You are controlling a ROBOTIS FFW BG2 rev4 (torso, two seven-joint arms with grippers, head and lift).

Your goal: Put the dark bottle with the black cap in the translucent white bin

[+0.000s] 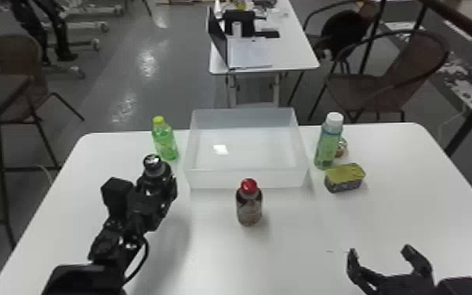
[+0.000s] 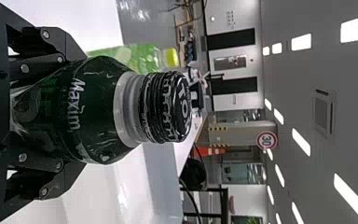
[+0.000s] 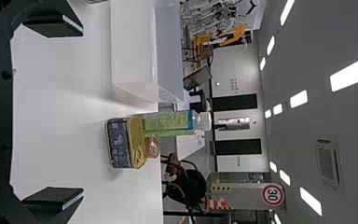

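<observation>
I see open room above the translucent white bin (image 1: 215, 178), bounded by four upright walls that my left tool (image 1: 156, 182), closed on the dark bottle (image 1: 153, 161), must clear. Beside the bin's left wall stands a green bottle (image 1: 164, 142); a red-capped bottle (image 1: 249, 206) stands near its front wall, with a free strip of bench (image 1: 286, 255) between it and my left tool. On the right, a white-capped bottle (image 1: 327, 145) and a tin (image 1: 344, 178) obstruct passage, with free bench between them and my right tool (image 1: 380, 253).

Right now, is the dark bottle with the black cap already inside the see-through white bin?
No, the left pincer holds the dark bottle beside the bin, on the robot's left.
</observation>
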